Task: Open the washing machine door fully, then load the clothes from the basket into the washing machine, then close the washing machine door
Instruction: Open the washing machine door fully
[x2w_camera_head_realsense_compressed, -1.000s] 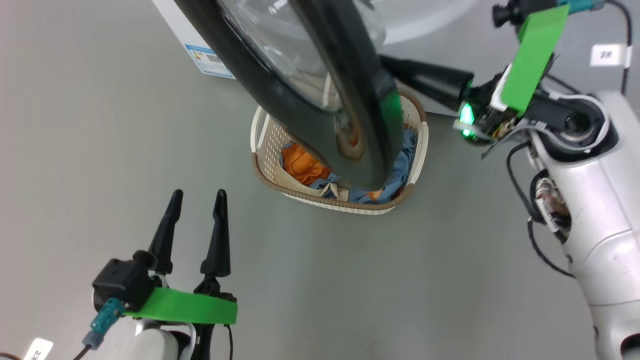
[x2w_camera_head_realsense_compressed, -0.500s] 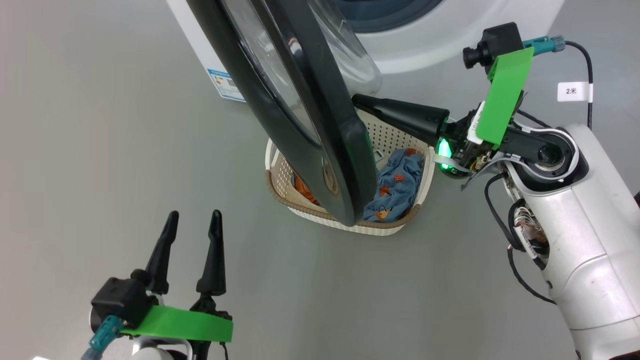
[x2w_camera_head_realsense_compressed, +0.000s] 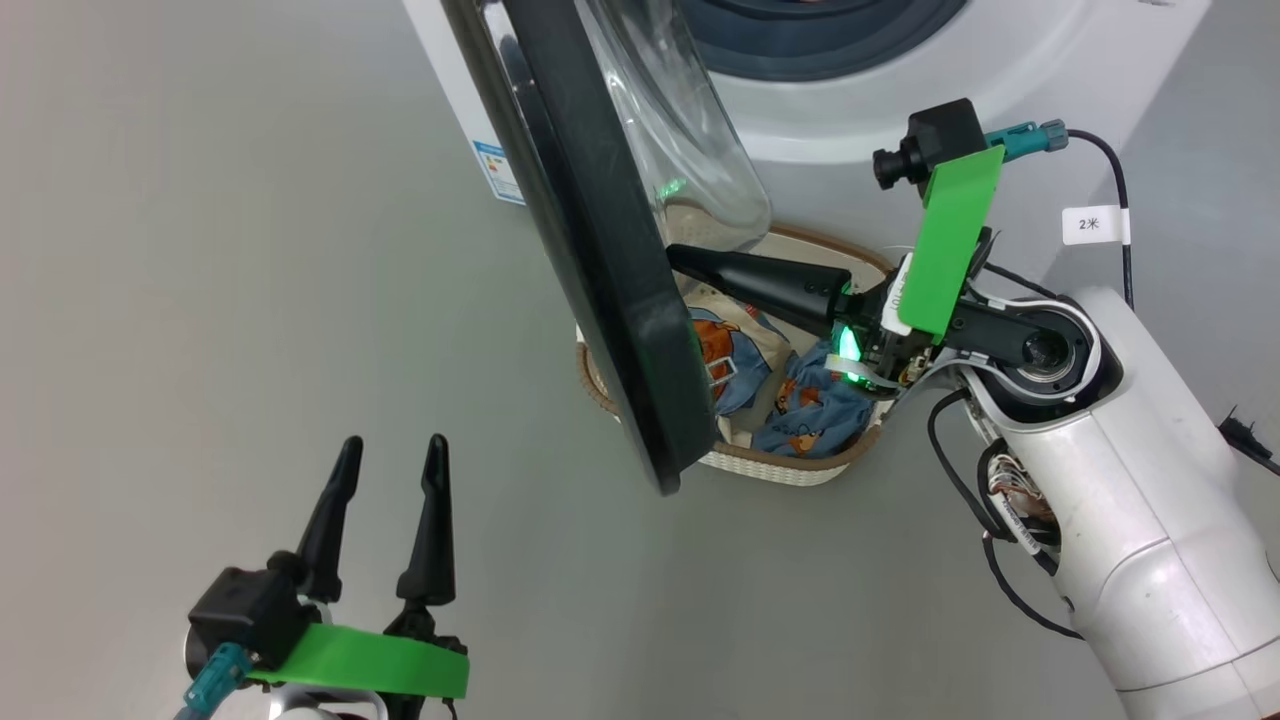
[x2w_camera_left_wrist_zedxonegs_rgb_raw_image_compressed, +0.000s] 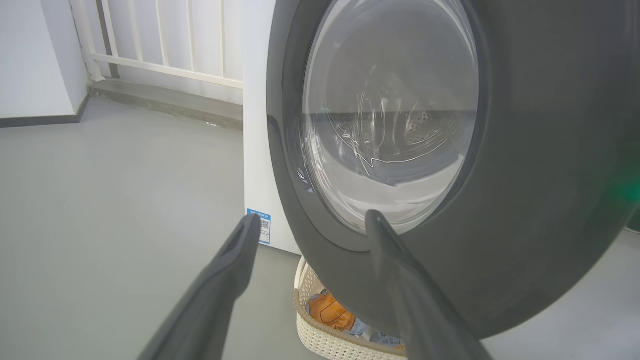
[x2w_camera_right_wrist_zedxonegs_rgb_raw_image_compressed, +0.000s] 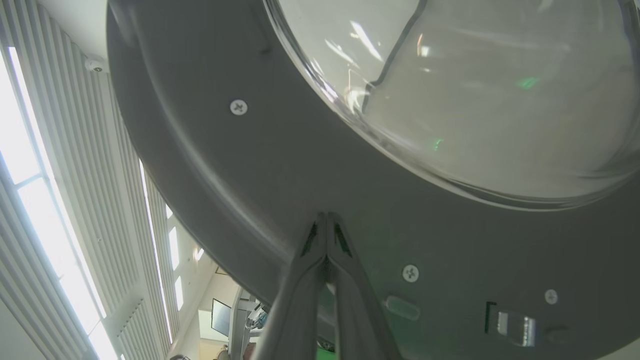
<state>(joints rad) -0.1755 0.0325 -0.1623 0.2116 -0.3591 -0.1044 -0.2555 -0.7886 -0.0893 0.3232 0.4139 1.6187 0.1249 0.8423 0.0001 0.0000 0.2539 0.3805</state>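
Grey floor (x2w_camera_head_realsense_compressed: 200, 250): basket (x2w_camera_head_realsense_compressed: 800, 468) of clothes (x2w_camera_head_realsense_compressed: 815, 415) is parked under the half-open washing machine door (x2w_camera_head_realsense_compressed: 590, 250). Right gripper (x2w_camera_head_realsense_compressed: 675, 255), clenched empty, is pressed to its inner face for pushing; left gripper (x2w_camera_head_realsense_compressed: 393, 445) is held spread, clear.

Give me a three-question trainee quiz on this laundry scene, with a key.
1. True or false: the right claw is shut, with its tips at the inner face of the washing machine door.
2. Fill in: the left claw is ___ and holds nothing.
3. Where are the clothes? A: in the basket. B: in the left claw. C: draped over the washing machine door.
Key: 1 true; 2 open; 3 A.
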